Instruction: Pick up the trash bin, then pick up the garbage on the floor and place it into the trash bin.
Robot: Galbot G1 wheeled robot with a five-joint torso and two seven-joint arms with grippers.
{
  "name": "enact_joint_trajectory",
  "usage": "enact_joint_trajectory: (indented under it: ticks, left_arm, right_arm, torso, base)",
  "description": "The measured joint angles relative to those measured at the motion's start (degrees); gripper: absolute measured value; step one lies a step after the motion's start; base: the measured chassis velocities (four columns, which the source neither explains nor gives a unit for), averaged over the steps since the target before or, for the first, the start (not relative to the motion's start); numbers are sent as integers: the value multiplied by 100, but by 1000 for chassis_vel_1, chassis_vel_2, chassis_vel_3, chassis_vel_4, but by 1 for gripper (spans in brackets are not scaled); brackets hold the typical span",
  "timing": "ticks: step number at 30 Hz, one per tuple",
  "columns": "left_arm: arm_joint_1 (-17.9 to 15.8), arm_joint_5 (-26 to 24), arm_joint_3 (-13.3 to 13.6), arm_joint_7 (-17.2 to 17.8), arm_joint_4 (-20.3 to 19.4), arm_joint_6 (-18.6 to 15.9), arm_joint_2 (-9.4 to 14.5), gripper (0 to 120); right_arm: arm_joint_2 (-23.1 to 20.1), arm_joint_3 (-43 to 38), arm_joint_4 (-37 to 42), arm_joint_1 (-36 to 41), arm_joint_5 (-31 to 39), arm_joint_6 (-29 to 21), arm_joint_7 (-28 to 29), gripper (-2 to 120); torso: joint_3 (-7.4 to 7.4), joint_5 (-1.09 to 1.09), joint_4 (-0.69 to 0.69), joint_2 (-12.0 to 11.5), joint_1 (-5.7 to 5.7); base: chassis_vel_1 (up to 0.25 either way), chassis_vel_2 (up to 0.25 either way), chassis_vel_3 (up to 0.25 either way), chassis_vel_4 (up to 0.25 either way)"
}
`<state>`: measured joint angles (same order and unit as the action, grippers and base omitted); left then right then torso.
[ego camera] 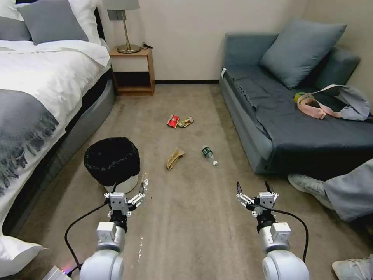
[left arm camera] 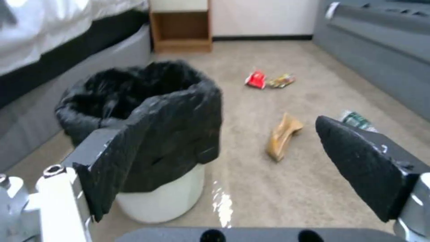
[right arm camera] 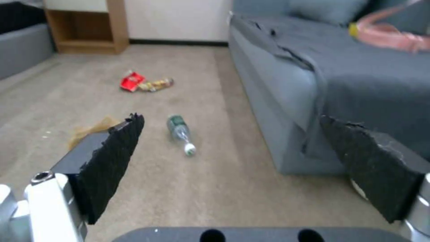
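Right now the small round white plastic trash bin (ego camera: 112, 163), lined with a crinkly black bag folded over its rim, stands on the short-pile beige-brown carpet floor (ego camera: 186, 217) beside the white-sheeted bed (ego camera: 42, 77). The left pincer (ego camera: 125, 191) hovers just in front of the bin with its fingers spread wide; in the left wrist view one black pad (left arm camera: 134, 148) overlaps the bin's near side, though I cannot tell whether it touches. The right pincer (ego camera: 253, 187) hangs over bare carpet near the grey-blue sofa (ego camera: 295, 116), its jaws also wide apart and gripping nothing.

Litter lies on the floor farther out. A flat tan paper wrapper (ego camera: 174, 157) rests between the bin and a clear plastic bottle with a green label (ego camera: 209, 154), which lies on its side. Beyond them, a red snack wrapper (ego camera: 173, 121) sits just beside a crumpled gold-yellow wrapper (ego camera: 186, 121), close to touching. All four pieces lie well apart from both pincers.
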<state>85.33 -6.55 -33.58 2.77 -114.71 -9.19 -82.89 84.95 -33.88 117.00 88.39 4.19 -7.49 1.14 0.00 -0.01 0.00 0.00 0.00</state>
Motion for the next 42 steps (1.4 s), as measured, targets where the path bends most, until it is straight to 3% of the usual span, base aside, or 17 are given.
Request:
enact_joint_trajectory:
  ticks: [3, 4, 7, 8, 12, 17, 20, 21, 23, 28, 31, 34, 36, 37, 39, 42]
  left_arm:
    - [-233, -436, -136, 191, -19, -607, 203, 100]
    - [-233, -436, -136, 191, -19, -607, 203, 100]
    - [-437, -820, -256, 357, -32, -1148, 382, 100]
    - [-437, -820, -256, 357, -32, -1148, 382, 100]
    - [-720, -1348, -423, 582, -54, -1882, 629, 100]
    - [-886, -1659, -522, 719, -65, -2319, 776, 100]
    - [-1107, -2068, -653, 895, -81, -2898, 968, 100]
    - [-1107, -2068, -653, 895, -81, -2898, 968, 100]
    - [-1233, -2300, -729, 998, -92, -3220, 1081, 100]
    - [-1259, -2355, -741, 1018, -95, -3299, 1103, 100]
    - [-1391, -2336, -753, 1095, -5, -3334, 1200, 100]
    - [-1845, -2167, -829, 1297, 256, -3337, 1463, 100]
    - [-1856, -2155, -829, 1305, 278, -3340, 1466, 100]
    - [-1885, -2135, -827, 1308, 321, -3339, 1467, 100]
    - [-1917, -2124, -827, 1308, 363, -3337, 1473, 100]
    - [-1970, -2124, -815, 1308, 460, -3333, 1482, 100]
  right_arm:
    - [-79, -197, 209, -36, 342, -616, 96, 100]
    - [-79, -197, 209, -36, 342, -616, 96, 100]
    - [-152, -372, 394, -67, 644, -1161, 185, 100]
    - [-152, -372, 394, -67, 644, -1161, 185, 100]
    - [-247, -611, 648, -112, 1063, -1913, 304, 100]
    - [-305, -753, 796, -138, 1308, -2357, 374, 100]
    - [-384, -908, 959, -171, 1574, -2832, 450, 100]
    - [-384, -908, 959, -171, 1574, -2832, 450, 100]
    - [-568, -906, 939, -242, 1719, -2918, 417, 100]
    - [-1550, -1020, 835, -637, 2464, -3461, 220, 100]
    - [-1593, -1013, 745, -634, 2495, -3496, 198, 100]
    - [-1583, -967, 713, -635, 2496, -3498, 188, 100]
    - [-1574, -956, 708, -634, 2492, -3499, 188, 100]
    - [-1541, -921, 699, -631, 2475, -3499, 188, 100]
    - [-1506, -877, 682, -628, 2445, -3497, 187, 100]
    - [-1468, -821, 660, -625, 2392, -3486, 187, 100]
  torso:
    - [0, 0, 0, 0, 0]
    - [0, 0, 0, 0, 0]
    - [0, 0, 0, 0, 0]
    - [0, 0, 0, 0, 0]
    - [0, 0, 0, 0, 0]
    - [0, 0, 0, 0, 0]
    - [0, -1, -1, 0, 0]
    - [0, -1, -1, 0, 0]
    - [0, 5, -2, 0, 0]
    - [0, -2, 3, 0, 0]
    - [1, 1, 2, -1, 0]
    - [0, 7, -2, 0, 0]
    - [1, 5, -1, -1, 0]
    - [0, -6, -1, -1, 0]
    - [0, 4, 0, 0, 0]
    - [0, -3, 0, 0, 0]
  base:
    - [0, 0, 0, 0]
    - [0, 0, 0, 0]
    - [0, 0, 0, 0]
    - [0, 0, 0, 0]
    - [0, 0, 0, 0]
    - [0, 0, 0, 0]
    - [0, 0, 0, 0]
    - [0, 0, 0, 0]
    - [0, 0, 0, 0]
    - [0, 0, 0, 0]
    - [0, 0, 0, 0]
    - [0, 0, 0, 0]
    - [0, 0, 0, 0]
    - [0, 0, 0, 0]
    - [0, 0, 0, 0]
    - [0, 0, 0, 0]
